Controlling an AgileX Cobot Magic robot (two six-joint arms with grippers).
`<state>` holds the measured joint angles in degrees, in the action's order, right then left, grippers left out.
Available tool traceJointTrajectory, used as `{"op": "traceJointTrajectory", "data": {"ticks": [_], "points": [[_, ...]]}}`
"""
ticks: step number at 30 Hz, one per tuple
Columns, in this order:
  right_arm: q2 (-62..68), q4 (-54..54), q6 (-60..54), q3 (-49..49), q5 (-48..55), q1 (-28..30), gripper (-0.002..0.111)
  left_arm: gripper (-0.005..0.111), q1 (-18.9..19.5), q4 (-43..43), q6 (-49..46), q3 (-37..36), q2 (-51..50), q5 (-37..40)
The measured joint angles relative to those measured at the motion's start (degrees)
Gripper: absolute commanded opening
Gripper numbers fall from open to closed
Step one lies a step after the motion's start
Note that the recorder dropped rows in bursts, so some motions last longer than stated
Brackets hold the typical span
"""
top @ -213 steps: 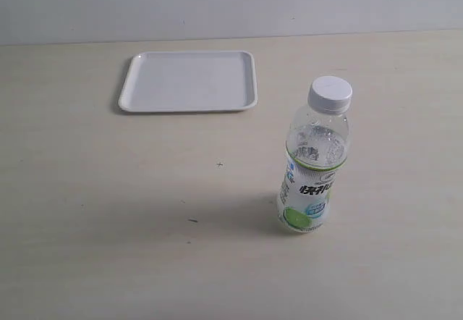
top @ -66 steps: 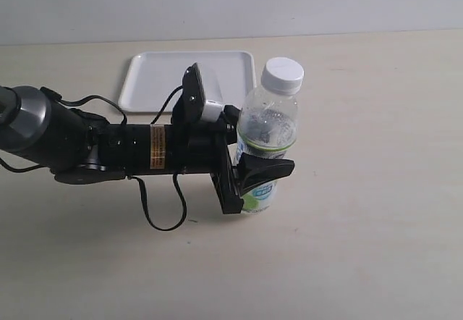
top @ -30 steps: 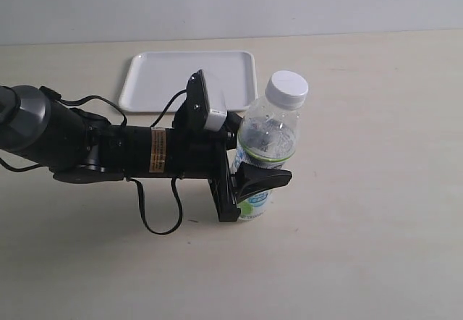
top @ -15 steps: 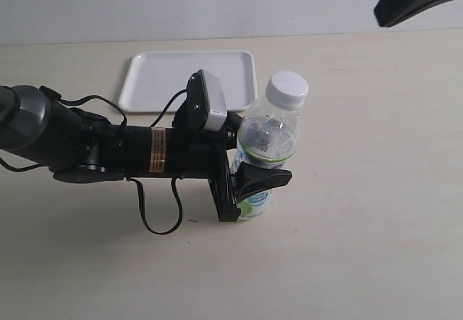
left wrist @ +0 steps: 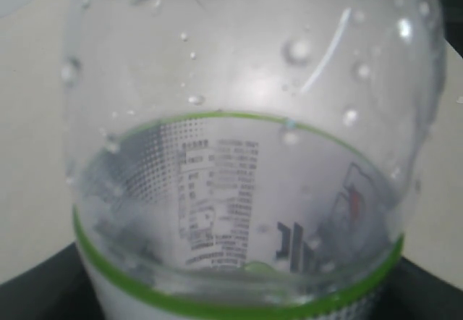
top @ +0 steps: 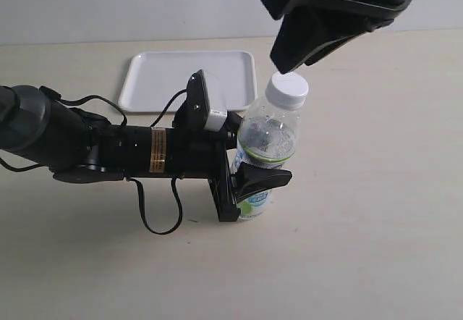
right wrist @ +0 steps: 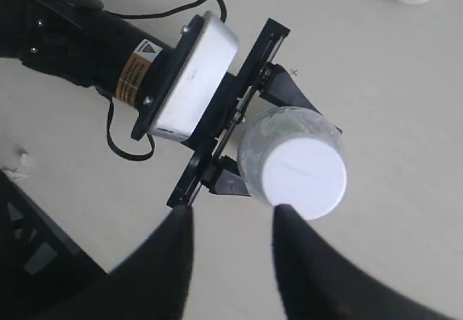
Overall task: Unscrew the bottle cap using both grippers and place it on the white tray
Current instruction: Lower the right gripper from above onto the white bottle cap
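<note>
A pale beige table [top: 376,219] runs back to a plain light wall [top: 145,1]. The bottle [top: 269,135], leaning slightly, is clamped at its labelled middle between the fingers of the left gripper [top: 252,162]. The bottle cap [top: 289,88] sits on the bottle's neck. Just above the bottle, the right gripper [right wrist: 230,226] hangs with its fingers spread, touching nothing. The white tray [top: 155,92] lies near the bottle, behind it.

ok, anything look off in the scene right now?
Nothing much. The bottle, held by the left gripper, leans slightly, possibly just camera angle. The bottle cap is on; no spill or damage visible.
</note>
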<state>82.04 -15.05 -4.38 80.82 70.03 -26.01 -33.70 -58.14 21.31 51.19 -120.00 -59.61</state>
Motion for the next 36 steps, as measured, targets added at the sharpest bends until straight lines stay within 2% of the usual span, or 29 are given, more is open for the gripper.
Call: {"op": "traceJointTrajectory", "data": {"ticks": [2, 12, 36], "points": [[0.5, 0.9, 0.6, 0.0, 0.1, -0.4, 0.067, 0.0, 0.0, 0.0, 0.0, 0.0, 0.0, 0.0], [6.6, 3.5, 1.3, 0.0, 0.1, -0.6, 0.066, 0.0, 0.0, -0.1, 0.0, 0.0, 0.2, 0.3], [9.0, 6.0, 2.5, 0.2, -0.8, -0.6, 0.064, 0.0, 0.0, -0.1, -0.1, 0.0, 0.3, 0.9]]}}
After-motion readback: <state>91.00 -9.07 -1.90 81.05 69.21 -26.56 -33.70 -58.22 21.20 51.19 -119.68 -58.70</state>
